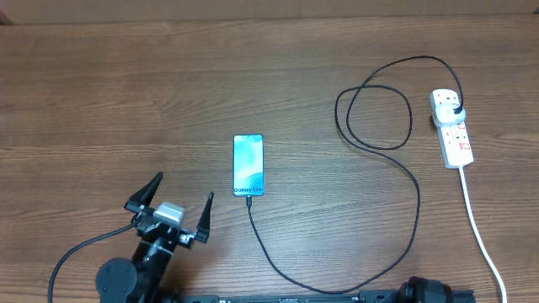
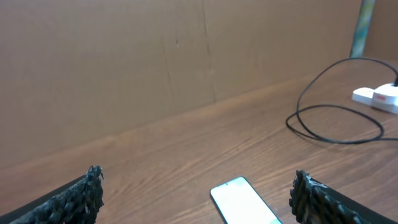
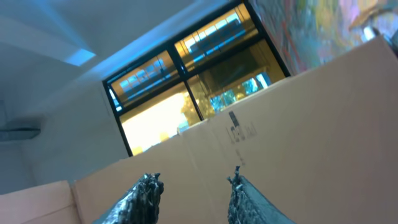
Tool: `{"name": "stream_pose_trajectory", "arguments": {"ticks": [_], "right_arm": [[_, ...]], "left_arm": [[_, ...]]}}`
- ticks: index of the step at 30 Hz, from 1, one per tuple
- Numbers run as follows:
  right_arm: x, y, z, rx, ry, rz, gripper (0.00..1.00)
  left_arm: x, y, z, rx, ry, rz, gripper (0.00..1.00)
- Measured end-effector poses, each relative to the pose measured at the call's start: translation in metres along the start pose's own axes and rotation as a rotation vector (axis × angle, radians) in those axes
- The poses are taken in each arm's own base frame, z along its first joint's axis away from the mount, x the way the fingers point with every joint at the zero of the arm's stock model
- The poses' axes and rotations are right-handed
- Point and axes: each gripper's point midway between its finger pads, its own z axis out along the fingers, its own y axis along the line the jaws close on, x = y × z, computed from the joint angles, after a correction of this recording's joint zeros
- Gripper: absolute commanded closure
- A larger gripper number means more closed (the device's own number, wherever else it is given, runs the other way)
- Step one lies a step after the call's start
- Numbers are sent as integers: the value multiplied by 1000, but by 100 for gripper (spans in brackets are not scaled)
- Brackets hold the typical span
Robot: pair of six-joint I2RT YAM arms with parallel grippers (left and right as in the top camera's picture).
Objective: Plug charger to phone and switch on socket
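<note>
Phone, slim with a lit light-blue screen (image 1: 248, 164), is lying mid-frame. The thin black charger cable (image 1: 418, 206) seems to be reaching its lower end, its plug sitting in the white power strip (image 1: 453, 135) at upper right. Left gripper (image 1: 184, 188) is hovering lower left, fingers wide apart. Right gripper (image 3: 194, 180) is pointing upward, fingers parted and empty. Likely next: pressing the strip's switch.

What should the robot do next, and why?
Probably swing the right hand over to the socket to switch it on. The charger already looks joined to the phone, its plug sits in the socket, and the right hand points up, away from the table.
</note>
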Motion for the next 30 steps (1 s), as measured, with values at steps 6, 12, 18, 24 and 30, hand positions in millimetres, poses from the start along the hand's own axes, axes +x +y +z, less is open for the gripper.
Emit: {"name": "stream_pose_trajectory", "arguments": {"ticks": [6,12,18,24,30], "right_arm": [[-9,13,-24,-31,-47,-16,60],[-14,20,-39,-45,-81,-24,59],[-22,20,-54,-26,-131,-27,59],[-25,20,-59,-19,-149,-28,59],[-25,20,-59,-15,-153,-28,59]], "left_arm": [[13,1,10,-5,-33,10,0],[31,1,17,-5,-26,9,0],[50,9,19,-57,12,-27,0],[54,28,17,-168,20,-116,0],[66,33,18,-203,42,-152,0]]}}
